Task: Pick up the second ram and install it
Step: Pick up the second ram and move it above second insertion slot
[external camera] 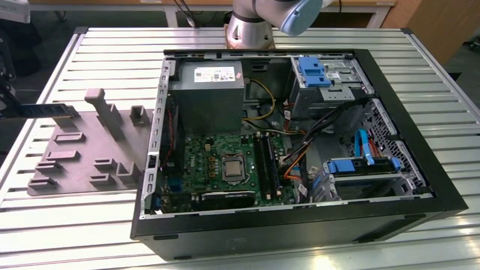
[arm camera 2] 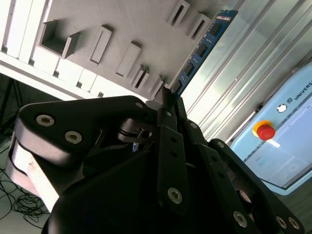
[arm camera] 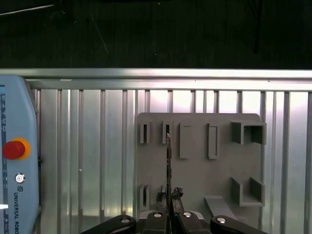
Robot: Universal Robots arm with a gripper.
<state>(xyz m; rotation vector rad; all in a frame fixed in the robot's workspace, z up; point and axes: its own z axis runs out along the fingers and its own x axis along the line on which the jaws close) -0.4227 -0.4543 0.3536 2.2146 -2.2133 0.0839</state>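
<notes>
Blue-green and thin, the second ram (external camera: 49, 109) sits at the exterior view's left edge. It is held level above the grey tray (external camera: 82, 140) by the dark gripper (external camera: 8, 104), which the frame cuts off. The tray lies on the slatted metal surface (external camera: 112, 56), just beside the open computer case (external camera: 300, 225) with its green motherboard (external camera: 225, 163). The arm (external camera: 251, 25) rises at the far side of the case.

In the second wrist view the black gripper (arm camera 2: 168, 96) is closed narrowly on one end of the second ram (arm camera 2: 204, 44). The stick runs out from the fingertips along the edge of the tray (arm camera 2: 122, 29). A pale blue pendant (arm camera 2: 292, 141) with a red button (arm camera 2: 265, 130) lies near by.

In the first wrist view the second ram (arm camera: 168, 156) appears edge-on as a thin line, pinched in the gripper (arm camera: 169, 202) over the tray (arm camera: 200, 175). It seems clear of the tray, though this angle makes height hard to judge. The pendant (arm camera: 17, 195) rests on the surface (arm camera: 87, 146), and dark floor (arm camera: 156, 34) lies beyond the surface's edge.
</notes>
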